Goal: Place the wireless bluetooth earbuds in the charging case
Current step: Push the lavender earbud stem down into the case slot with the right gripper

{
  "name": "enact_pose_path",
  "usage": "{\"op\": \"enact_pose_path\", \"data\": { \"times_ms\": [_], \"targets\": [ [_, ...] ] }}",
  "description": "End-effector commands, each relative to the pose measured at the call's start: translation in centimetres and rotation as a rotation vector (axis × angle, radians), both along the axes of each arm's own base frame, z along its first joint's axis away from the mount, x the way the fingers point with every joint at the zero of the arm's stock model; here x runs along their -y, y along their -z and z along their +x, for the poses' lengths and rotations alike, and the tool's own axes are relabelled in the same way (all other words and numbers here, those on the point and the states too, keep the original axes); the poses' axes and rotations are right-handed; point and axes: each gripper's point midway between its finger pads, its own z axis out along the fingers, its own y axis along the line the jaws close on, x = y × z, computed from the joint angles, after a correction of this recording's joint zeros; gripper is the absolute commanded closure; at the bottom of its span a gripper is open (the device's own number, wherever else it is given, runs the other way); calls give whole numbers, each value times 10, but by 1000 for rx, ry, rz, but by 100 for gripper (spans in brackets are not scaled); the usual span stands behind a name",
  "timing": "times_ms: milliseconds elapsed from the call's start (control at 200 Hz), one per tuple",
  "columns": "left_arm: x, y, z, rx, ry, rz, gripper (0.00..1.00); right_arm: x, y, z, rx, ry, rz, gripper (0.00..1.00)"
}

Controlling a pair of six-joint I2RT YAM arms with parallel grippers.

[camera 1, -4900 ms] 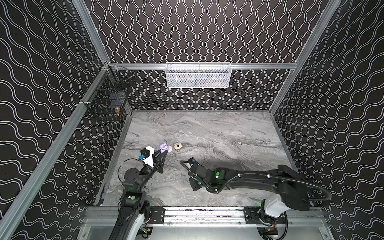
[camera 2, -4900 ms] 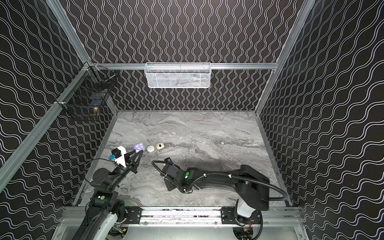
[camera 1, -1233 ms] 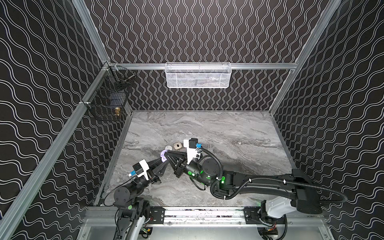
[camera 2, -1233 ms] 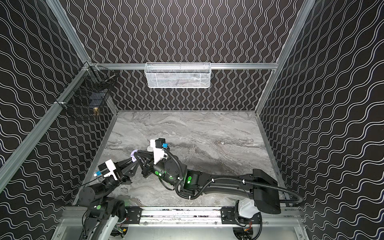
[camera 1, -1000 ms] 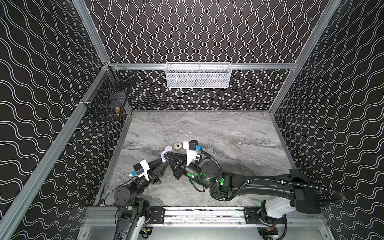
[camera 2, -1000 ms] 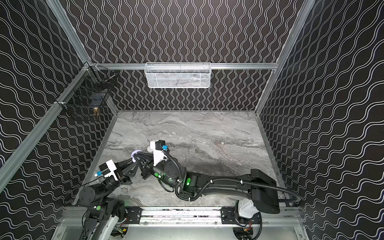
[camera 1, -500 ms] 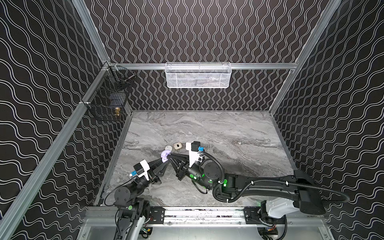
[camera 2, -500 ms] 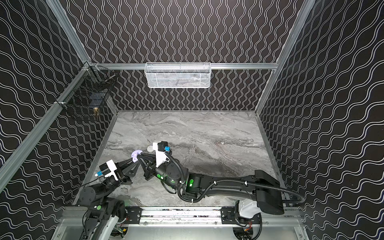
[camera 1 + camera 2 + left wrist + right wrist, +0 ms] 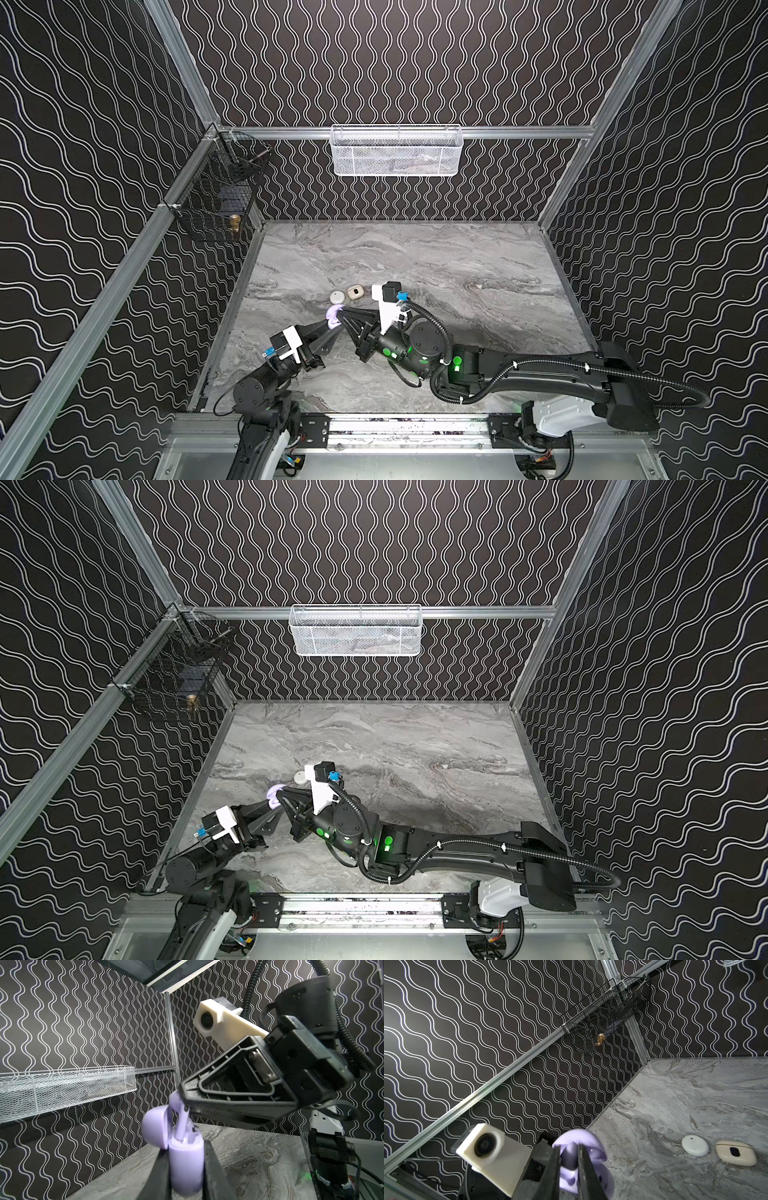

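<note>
The wireless bluetooth earbud (image 9: 182, 1124), a tiny pale lavender plastic piece with a bulb head and a thin stem, hangs stem-down with its stem entering a socket of the charging case. How deep it sits cannot be told.

Farthest left, the left gripper (image 9: 330, 327) is clamped on the lower half of that charging case (image 9: 186, 1167), a smooth, rounded, pale lavender plastic shell. One finger presses each side, and the hinged lid (image 9: 155, 1126) is swung open. Just above the case, the right gripper (image 9: 182, 1099) pinches the earbud by its head, its jaws drawn almost together and the stem left free.

Further right, on the grey marble-patterned tabletop (image 9: 695, 1095), lie a round white puck-shaped case (image 9: 695, 1145) and, just beside it, a cream oblong case (image 9: 735, 1152) with a dark oval mark. No gripper touches either.

The earbud is probably almost weightless, hard and glossy, so it could easily slip or twist between the pads. The head looks like the right place to hold it, because the stem must go in first. The stem also looks thin enough to jam or snap if it is pushed in askew.
</note>
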Motion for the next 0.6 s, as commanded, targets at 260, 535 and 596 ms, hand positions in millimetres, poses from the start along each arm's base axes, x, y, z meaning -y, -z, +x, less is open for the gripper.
{"op": "enact_pose_path", "data": {
  "times_ms": [260, 535, 596],
  "targets": [
    [1, -14, -17, 165, 12, 9, 100, 10, -3, -2, -13, 0, -37, 99],
    [1, -10, -8, 142, -12, 20, 100, 7, -11, -10, 4, -45, -37, 99],
    [1, -11, -6, 136, -14, 20, 100, 7, -13, -13, 12, -52, -39, 99]
  ]
}}
